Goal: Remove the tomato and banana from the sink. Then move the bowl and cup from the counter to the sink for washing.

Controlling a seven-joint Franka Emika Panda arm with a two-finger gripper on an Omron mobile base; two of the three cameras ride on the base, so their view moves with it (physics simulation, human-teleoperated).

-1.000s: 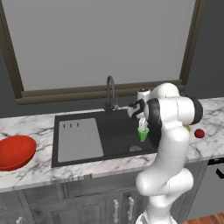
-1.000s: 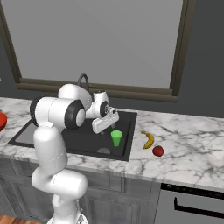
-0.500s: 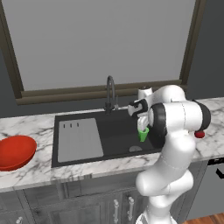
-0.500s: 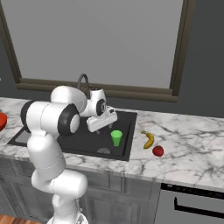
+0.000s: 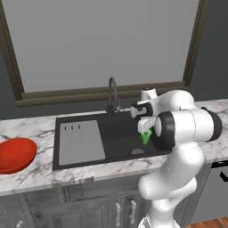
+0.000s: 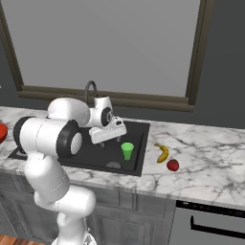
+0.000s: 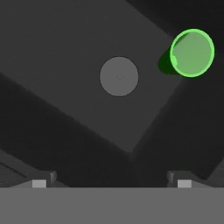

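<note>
Red-orange and glossy, the bowl point(image 5: 15, 154) sits at the far left of the white marble counter point(image 5: 31, 178) in the left base view, well apart from the black sink point(image 5: 111, 140). It is empty as far as can be seen. Being wide, shallow and smooth, it probably handles as a stiff, slippery shell, best pinched at the rim rather than around its body. Inside the basin the green cup point(image 5: 146, 136) stands upright near the drain, partly hidden by the arm. The gripper point(image 5: 141, 116) hangs above the basin, behind and to the left of the cup.

From the right base view, the cup point(image 6: 127, 150) stands free in the sink point(image 6: 136, 143), touching nothing but the floor of the basin, with the gripper point(image 6: 109, 134) up and to its left. The banana point(image 6: 162, 153) and tomato point(image 6: 173, 165) lie on the counter point(image 6: 210, 177) just beside the sink's right edge, close together, so the basin holds the cup alone.

Looking down from the hand view, the fingertips point(image 7: 43, 180) stand wide apart with nothing between them. The drain point(image 7: 119, 76) lies near the centre, and the cup point(image 7: 191, 53) shows its open, empty mouth at the upper right.
</note>
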